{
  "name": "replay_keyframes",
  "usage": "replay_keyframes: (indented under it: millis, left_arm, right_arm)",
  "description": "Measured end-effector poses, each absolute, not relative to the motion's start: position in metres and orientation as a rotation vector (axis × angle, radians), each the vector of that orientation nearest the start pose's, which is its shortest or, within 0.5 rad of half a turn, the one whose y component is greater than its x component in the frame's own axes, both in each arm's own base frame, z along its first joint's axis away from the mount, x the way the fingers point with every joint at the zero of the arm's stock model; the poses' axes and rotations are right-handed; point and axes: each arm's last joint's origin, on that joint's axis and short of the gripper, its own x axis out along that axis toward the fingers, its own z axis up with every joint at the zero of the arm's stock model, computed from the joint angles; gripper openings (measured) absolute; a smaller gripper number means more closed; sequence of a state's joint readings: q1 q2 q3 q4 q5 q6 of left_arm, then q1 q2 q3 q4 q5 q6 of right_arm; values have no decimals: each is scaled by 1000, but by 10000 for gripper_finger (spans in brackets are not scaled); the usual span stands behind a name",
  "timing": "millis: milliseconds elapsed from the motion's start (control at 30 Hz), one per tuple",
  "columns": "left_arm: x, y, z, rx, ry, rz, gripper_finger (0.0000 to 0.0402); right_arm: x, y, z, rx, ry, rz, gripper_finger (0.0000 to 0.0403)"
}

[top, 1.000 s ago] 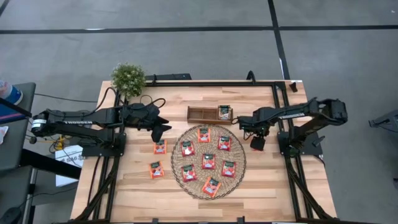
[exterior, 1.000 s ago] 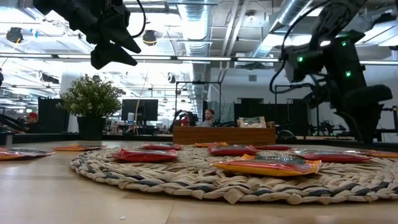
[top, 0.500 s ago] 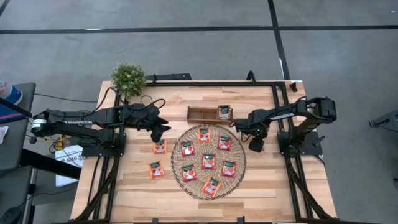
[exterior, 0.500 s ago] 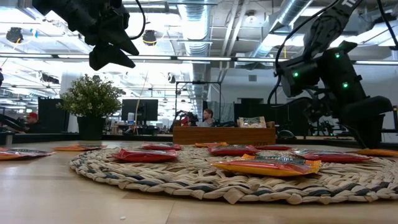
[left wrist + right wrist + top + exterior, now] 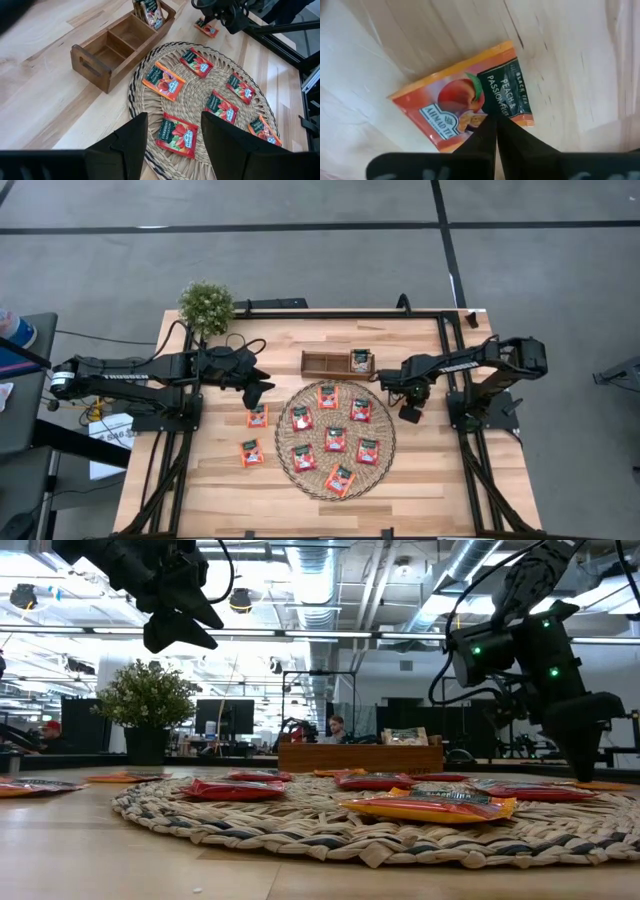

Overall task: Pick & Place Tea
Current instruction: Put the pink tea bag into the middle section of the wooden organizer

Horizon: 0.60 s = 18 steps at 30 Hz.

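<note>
One peach tea sachet [image 5: 465, 112] is lying flat on the surface [image 5: 220, 490], right under the tips of my right fingers [image 5: 482, 142]. I am squeezing those fingers tight together at its edge, but I cannot tell if they are catching it. If they are pinching only air, or just a tiny corner, the sachet may be slipping out when I lift. My left fingers [image 5: 125, 145] are hanging partly open, with the mat [image 5: 385, 455] between them and the right fingers.

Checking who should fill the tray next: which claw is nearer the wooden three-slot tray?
Right, narrowly. The right claw sits low off the wooden tray's right end, beside the mat; the left claw hangs raised off its left end, slightly farther.
</note>
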State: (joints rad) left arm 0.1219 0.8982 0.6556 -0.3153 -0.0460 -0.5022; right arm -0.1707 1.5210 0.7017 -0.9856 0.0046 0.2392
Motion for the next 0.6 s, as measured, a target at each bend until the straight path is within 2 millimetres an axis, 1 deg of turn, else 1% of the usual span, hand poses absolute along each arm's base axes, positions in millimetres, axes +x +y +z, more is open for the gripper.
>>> replay_keyframes:
  millis: [300,500,600]
  left_arm:
    - [188,24,258,-510,505,300,177]
    - [188,24,258,-509,502,300,177]
    - [188,24,259,-510,502,300,177]
  right_arm:
    - [183,-32,147,332,1806,-355,1]
    - [178,-31,161,339,1729,-356,1]
    - [178,-31,166,338,1679,-348,7]
